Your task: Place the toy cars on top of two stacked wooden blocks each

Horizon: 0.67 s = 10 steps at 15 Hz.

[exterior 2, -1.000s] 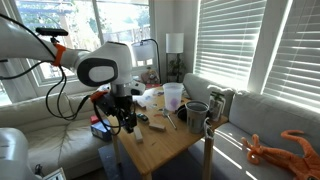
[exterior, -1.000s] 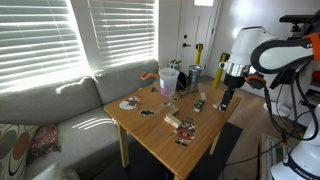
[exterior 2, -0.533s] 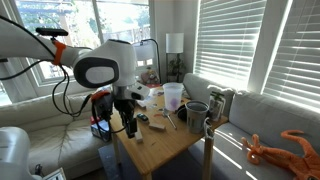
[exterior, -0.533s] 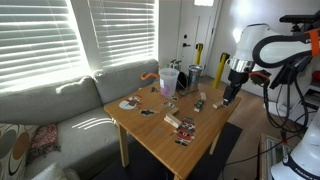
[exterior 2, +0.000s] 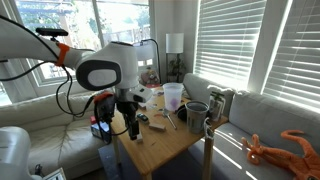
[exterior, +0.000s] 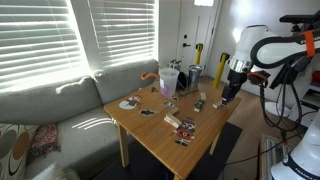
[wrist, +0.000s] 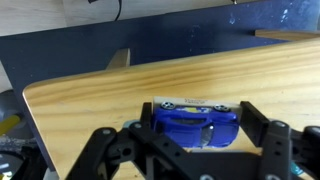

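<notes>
Blue car (wrist: 195, 122) lying crosswise between the pads of the end effector (wrist: 197, 130), at the pale wooden worktop (wrist: 80, 100) near its edge. Jaws wide, close to nose and tail; clamped or just short of touching, cannot tell. Likely light and rigid, with a glossy painted shell, hence somewhat slippery; apt to roll on its wheels once set down. Safer held low across the body, gently, kept level. Smooth, fine-grained wood beneath; boxy little body, rounded corners.

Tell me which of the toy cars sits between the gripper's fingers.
The blue toy car. The wrist view shows it framed on both sides by the fingers of the gripper, over the wooden table. The dark car does not appear in that view.
</notes>
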Each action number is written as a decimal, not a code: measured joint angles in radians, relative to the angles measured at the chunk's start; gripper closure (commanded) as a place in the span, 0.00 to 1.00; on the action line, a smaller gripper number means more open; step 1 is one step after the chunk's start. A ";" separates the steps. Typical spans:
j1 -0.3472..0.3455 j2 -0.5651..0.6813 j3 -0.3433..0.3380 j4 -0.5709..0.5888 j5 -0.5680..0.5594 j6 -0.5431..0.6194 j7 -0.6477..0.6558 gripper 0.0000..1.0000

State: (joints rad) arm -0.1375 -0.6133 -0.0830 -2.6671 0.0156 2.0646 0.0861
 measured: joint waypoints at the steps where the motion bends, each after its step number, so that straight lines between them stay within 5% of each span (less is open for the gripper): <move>1: -0.001 0.008 -0.001 0.000 0.000 0.015 0.000 0.39; 10: -0.004 0.085 -0.010 0.028 0.000 0.062 0.000 0.39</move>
State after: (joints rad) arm -0.1411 -0.5285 -0.0929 -2.6387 0.0156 2.1268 0.0865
